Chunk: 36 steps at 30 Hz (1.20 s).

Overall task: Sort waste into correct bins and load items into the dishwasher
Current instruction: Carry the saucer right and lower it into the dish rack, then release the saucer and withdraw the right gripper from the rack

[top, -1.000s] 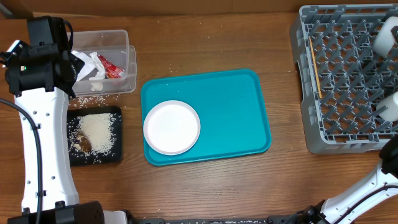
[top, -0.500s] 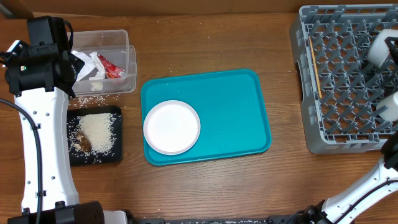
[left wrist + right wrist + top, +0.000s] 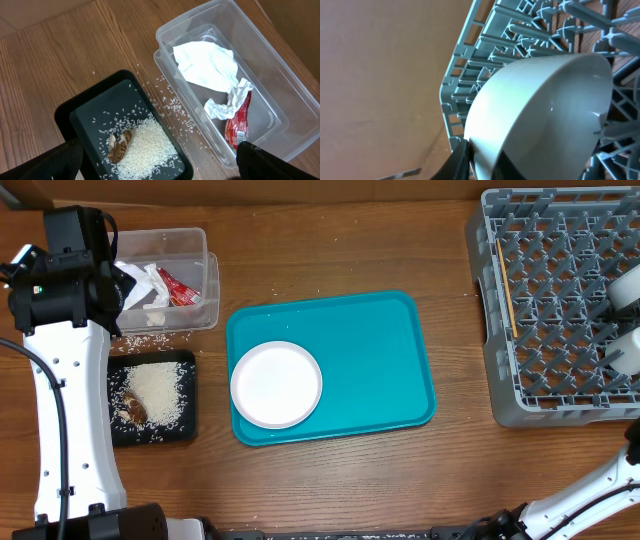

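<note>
the left jaws are released and stand wide apart, with nothing between them; only their two dark fingers (image 3: 50, 162) show, at the bottom corners of the left wrist view. under them lies the shallow black tray (image 3: 75, 107), which holds a heap of white rice (image 3: 145, 147) and one brown food scrap (image 3: 119, 146) touching the left side of the heap. just beside the tray, on its far side, stands the clear tub (image 3: 280, 100); inside it are the crumpled white napkin (image 3: 207, 62) and, touching it, the small red wrapper (image 3: 237, 125). some loose grains (image 3: 172, 102) are scattered on the wooden bench (image 3: 50, 50) between the tray and the tub. the right jaws are at the rim of the white bowl (image 3: 540, 110): one dark finger (image 3: 460, 162) lies against the outside of the rim, but the other is hidden, so i cannot tell if they are clenched on the bowl or loose. the bowl is tilted on its side among the upright pegs of the grey dish rack (image 3: 482, 350), near the right side of the rack. in the overhead view the chopsticks (image 3: 507, 288) lie along the left side of the rack, and a second white piece (image 3: 628, 352) sits below the bowl, cut by the edge of the picture. in the middle of the bench is the teal tray (image 3: 370, 360), and the round white plate (image 3: 276, 384) lies flat on its left part, well apart from the rack.
</note>
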Available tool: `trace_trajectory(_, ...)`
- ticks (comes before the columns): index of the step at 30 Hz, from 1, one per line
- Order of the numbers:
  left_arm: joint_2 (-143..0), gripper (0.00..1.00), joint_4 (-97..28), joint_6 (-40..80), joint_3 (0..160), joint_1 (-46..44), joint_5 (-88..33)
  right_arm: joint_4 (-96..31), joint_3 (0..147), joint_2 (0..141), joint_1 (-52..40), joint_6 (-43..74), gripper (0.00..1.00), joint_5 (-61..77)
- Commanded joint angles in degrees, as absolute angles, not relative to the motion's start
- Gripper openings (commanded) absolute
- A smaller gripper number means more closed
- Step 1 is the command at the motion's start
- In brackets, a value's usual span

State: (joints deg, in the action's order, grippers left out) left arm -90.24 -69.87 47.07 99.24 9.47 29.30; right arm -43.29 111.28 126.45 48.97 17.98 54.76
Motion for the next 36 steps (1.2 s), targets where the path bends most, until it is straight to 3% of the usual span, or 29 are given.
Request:
trace_trajectory(1, -90.7, 1.00, -69.8, 48.2, 99.1, 9.4, 29.7, -43.4, 110.7, 121.4, 48.8, 17.8, 0.08, 52.1)
trace_trajectory(7, -90.7, 1.00, -69.8, 48.2, 99.1, 9.4, 29.7, -42.3, 110.7, 120.5, 48.7, 18.3, 0.04, 55.8)
trace_trajectory(12, -90.7, 1.00, -69.8, 48.2, 99.1, 9.4, 29.7, -34.4, 110.7, 120.5, 47.8, 20.6, 0.04, 63.8)
trace_trajectory(23, -90.7, 1.00, -69.8, 48.2, 99.1, 9.4, 29.7, -24.1, 110.7, 123.3, 39.3, 21.3, 0.04, 56.5)
trace_trajectory(36, -90.7, 1.00, -69.8, 48.2, 99.1, 9.4, 29.7, -26.8, 110.7, 129.4, 41.9, 19.7, 0.04, 53.5)
